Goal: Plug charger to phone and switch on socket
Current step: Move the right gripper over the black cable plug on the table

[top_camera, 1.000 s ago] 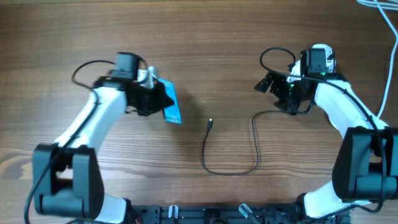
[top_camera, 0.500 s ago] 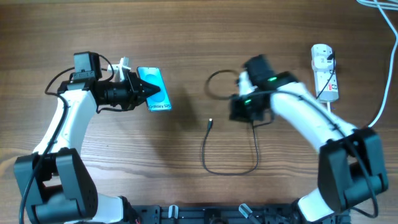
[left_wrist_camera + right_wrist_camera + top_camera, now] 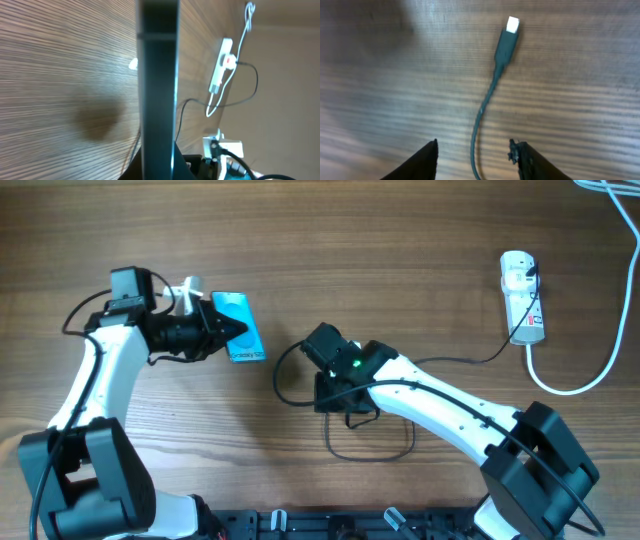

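The left arm (image 3: pixel 95 375) rises along the table's left side and bends at the elbow, its wrist pointing right. The left gripper (image 3: pixel 215 332) is clamped on the long side of the phone (image 3: pixel 240 328), a flat rectangle with a glossy blue-teal screen and a thin pale edge. Its screen faces up in the overhead view, while the left wrist camera sees it edge-on as a dark slim bar. The phone sits left of centre over the table (image 3: pixel 400 240), which is brown wood with a fine straight grain. The white-shelled right arm (image 3: pixel 450 405) stretches low from the right front corner to the middle, its wrist turned downward. The right gripper (image 3: pixel 473 145) has its black fingers (image 3: pixel 427 160) apart, one on each side of the charger (image 3: pixel 490 90). The charger is a thin black rubbery cable lying slack on the wood, with a stubby collar and a small bright metal tip. At far right lies the socket (image 3: pixel 522 295), a smooth, elongated white plastic strip with a thick white cord (image 3: pixel 600 360) curling away.
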`<state>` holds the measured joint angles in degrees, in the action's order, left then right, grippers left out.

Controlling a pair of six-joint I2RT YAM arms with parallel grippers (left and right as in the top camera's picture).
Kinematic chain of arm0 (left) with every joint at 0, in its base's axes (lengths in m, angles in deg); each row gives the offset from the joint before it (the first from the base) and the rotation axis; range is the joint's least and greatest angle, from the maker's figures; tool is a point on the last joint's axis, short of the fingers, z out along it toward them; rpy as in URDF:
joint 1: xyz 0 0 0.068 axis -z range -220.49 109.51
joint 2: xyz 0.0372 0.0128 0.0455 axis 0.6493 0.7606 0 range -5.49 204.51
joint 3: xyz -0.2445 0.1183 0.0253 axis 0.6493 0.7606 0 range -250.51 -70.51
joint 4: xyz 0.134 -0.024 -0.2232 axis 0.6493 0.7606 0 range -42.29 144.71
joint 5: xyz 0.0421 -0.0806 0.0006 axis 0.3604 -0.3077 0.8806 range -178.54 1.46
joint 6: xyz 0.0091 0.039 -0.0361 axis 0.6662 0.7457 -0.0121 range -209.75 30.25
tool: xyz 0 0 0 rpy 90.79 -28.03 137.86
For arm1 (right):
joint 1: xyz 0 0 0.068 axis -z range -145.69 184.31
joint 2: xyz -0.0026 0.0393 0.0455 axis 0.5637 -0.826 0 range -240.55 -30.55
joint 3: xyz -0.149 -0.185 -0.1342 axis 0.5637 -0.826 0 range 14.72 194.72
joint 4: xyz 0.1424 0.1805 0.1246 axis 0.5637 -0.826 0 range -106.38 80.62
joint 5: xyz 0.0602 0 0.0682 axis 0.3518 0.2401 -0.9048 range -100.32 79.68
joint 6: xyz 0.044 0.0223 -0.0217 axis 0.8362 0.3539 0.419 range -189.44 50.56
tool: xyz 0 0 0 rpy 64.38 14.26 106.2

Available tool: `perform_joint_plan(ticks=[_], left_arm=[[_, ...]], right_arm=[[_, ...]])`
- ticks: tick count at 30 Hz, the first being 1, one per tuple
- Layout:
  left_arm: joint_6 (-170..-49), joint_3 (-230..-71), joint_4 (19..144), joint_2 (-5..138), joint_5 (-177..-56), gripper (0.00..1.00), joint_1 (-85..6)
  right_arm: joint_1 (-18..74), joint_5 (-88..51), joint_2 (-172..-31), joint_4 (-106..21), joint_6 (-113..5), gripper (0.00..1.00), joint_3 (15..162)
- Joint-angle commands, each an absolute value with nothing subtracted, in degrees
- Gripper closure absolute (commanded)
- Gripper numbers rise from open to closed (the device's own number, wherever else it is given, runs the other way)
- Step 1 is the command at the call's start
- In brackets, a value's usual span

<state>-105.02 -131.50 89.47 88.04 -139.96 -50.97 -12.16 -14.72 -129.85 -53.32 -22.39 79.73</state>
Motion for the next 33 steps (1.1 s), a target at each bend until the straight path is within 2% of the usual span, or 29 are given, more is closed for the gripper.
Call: perform_joint_plan(ticks=[1,5,7,10,12,13,15,21,24,26,30,33], left_arm=[[-103.4,-131.5,90.0,87.1,-140.1,0.96,-53.8],[-103.4,-131.5,90.7,87.1,-139.9,0.96,-54.7],[-102.9,-131.5,90.8,87.1,-139.6,0.96,-54.6],[-102.1,-131.5,90.8,87.1,-139.6,0.96,-54.6],[-102.1,-131.5,90.8,87.1,-139.6,0.96,-54.6],[-102.1,-131.5,90.8,87.1,-139.6,0.96,-54.6],[-102.1,-131.5,90.8,87.1,-139.6,0.96,-54.6],[-102.1,-131.5,90.8,87.1,-139.6,0.96,-54.6],[-102.1,-131.5,90.8,87.1,-139.6,0.96,-54.6],[-102.1,-131.5,90.8,87.1,-139.6,0.96,-54.6],[-102.1,-131.5,90.8,87.1,-139.6,0.96,-54.6],[-102.1,-131.5,90.8,87.1,-139.6,0.96,-54.6]], right_arm=[[-12.2,-11.5,-130.6,-51.6,-18.3,0.44,79.7],[-12.2,-11.5,-133.1,-49.5,-18.5,0.43,79.7],[-12.1,-11.5,-133.8,-48.6,-18.5,0.38,79.7],[-12.1,-11.2,-133.9,-46.9,-18.5,0.4,79.7],[-12.1,-11.1,-133.9,-45.3,-20.2,0.5,79.7],[-12.1,-10.7,-133.9,-44.8,-21.4,0.63,79.7],[-12.1,-8.3,-133.9,-44.8,-20.9,0.75,79.7],[-12.1,-6.0,-135.0,-45.4,-18.1,0.75,79.7],[-12.1,-6.0,-136.3,-45.5,-17.9,0.65,79.7],[-12.1,-6.0,-137.3,-45.7,-17.0,0.64,79.7],[-11.9,-5.9,-138.4,-45.6,-16.4,0.63,79.7],[-11.2,-6.0,-138.8,-45.8,-16.3,0.67,79.7]])
